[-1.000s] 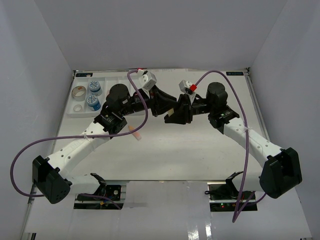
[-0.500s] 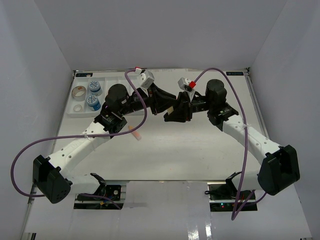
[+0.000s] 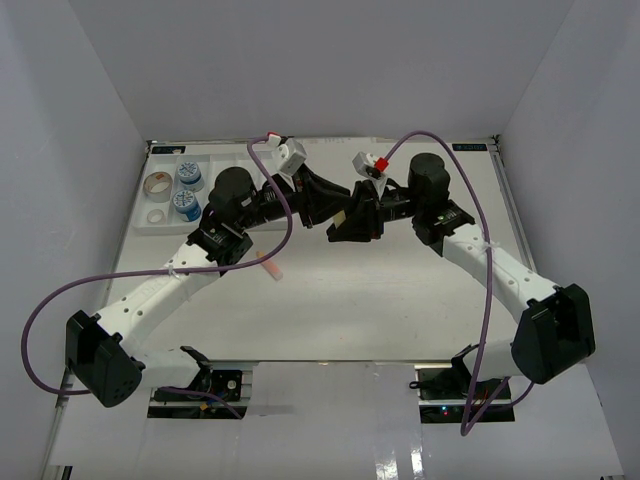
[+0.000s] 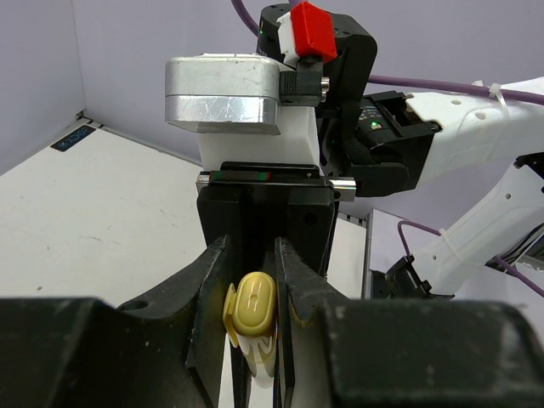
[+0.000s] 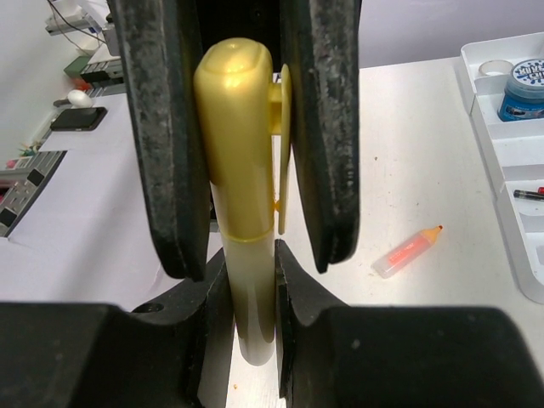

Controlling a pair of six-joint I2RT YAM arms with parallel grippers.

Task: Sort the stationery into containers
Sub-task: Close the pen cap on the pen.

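Gold marker: the capped gold marker hangs in mid-air above the middle of the worktop, pinched by both arms at once.
Left claw: the left claw is narrow and closed on the cap end. The right wrist view shows its fingers flanking the cap and clip.
Right claw: the right claw is also narrow, closed on the barrel just below the cap.
Long axis: it stands roughly upright, with the cap toward the left arm.
Way to the tray: the white compartment tray sits at the far left, well apart from the marker. The left arm is nearer, so I judge the right claw must let go first.
Top view: the two claws nearly hide the marker, and the grip cannot be read.
Right wrist view: it shows an orange marker loose on the worktop near the tray, and a blue-white tub inside the tray.
Left wrist view: it shows the rounded cap with its clip, and part of the white barrel below.
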